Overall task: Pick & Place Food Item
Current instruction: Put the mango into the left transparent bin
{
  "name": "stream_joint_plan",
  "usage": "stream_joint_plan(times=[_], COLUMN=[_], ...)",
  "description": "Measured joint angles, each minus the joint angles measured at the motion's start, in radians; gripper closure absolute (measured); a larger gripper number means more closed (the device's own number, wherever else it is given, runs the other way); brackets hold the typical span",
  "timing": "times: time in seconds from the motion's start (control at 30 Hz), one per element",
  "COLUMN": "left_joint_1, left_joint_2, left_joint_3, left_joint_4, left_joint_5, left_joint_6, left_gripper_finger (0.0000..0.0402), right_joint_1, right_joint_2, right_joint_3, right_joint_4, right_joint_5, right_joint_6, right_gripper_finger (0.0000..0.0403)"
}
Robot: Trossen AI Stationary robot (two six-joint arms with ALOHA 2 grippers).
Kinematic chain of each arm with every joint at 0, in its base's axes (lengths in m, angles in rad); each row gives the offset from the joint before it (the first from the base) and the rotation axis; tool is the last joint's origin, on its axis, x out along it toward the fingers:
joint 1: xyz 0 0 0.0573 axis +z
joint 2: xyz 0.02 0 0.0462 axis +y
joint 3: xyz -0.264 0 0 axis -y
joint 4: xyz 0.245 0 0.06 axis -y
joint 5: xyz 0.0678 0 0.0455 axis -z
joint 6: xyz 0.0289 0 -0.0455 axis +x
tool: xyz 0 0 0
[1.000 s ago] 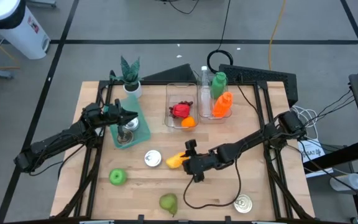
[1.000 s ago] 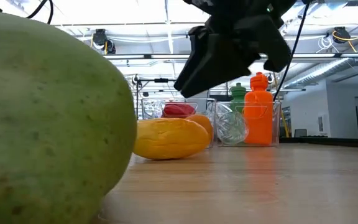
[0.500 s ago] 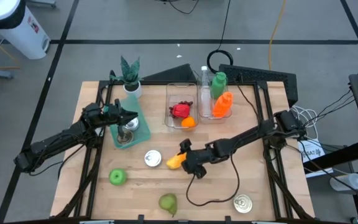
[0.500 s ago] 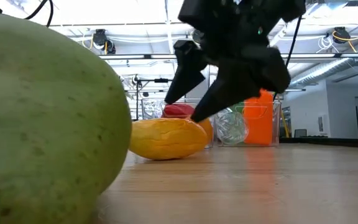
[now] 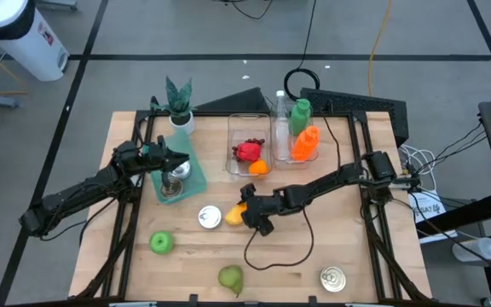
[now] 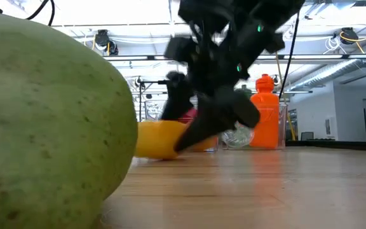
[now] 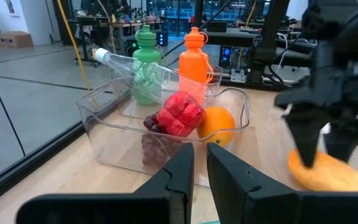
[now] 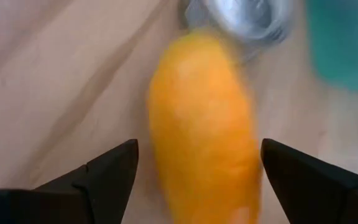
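A yellow mango point(image 5: 233, 215) lies on its side on the wooden table, left of centre. My right gripper point(image 8: 199, 148) is open and slants down over it. Its two fingers point(image 8: 114, 168) stand on either side of the mango point(image 8: 201, 124) with a gap on each side. In the low view the right gripper point(image 6: 202, 117) hides the mango's point(image 6: 152, 140) right end. My left gripper point(image 7: 201, 171) is nearly shut and level, holding nothing, above the teal plate point(image 5: 191, 175) at the far left.
A clear bin point(image 5: 237, 128) holds a red fruit and an orange. Beside it stand green and orange bottles point(image 5: 302, 132). A tin can point(image 5: 210, 217) lies just left of the mango. A green apple point(image 5: 160, 243), a pear point(image 5: 231, 277) and another can point(image 5: 334, 278) sit near the front edge.
My right gripper has moved down and toward the table's left and far side, onto the mango. It has rolled somewhat and has opened. Its fingers now stand on either side of the mango.
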Motion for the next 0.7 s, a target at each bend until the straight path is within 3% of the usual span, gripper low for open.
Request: stream_joint_plan(times=[0.13,0.43,0.7], left_joint_1=[0.000,0.000,0.000], left_joint_2=[0.000,0.000,0.000], left_joint_3=[0.000,0.000,0.000], left_joint_4=[0.000,0.001,0.001], left_joint_5=[0.000,0.000,0.000], left_joint_6=[0.000,0.000,0.001], left_gripper_finger=[0.0350,0.0350,0.0350], right_joint_1=[-0.013,-0.011,-0.009], right_joint_2=[0.028,0.040,0.040], right_joint_3=[-0.001,-0.002,-0.002], right_joint_4=[0.021,0.056,0.084], right_joint_5=[-0.058,-0.061,-0.136], right_joint_6=[-0.006,-0.005,0.023], right_gripper_finger=[0.0074,0.0099,0.0173])
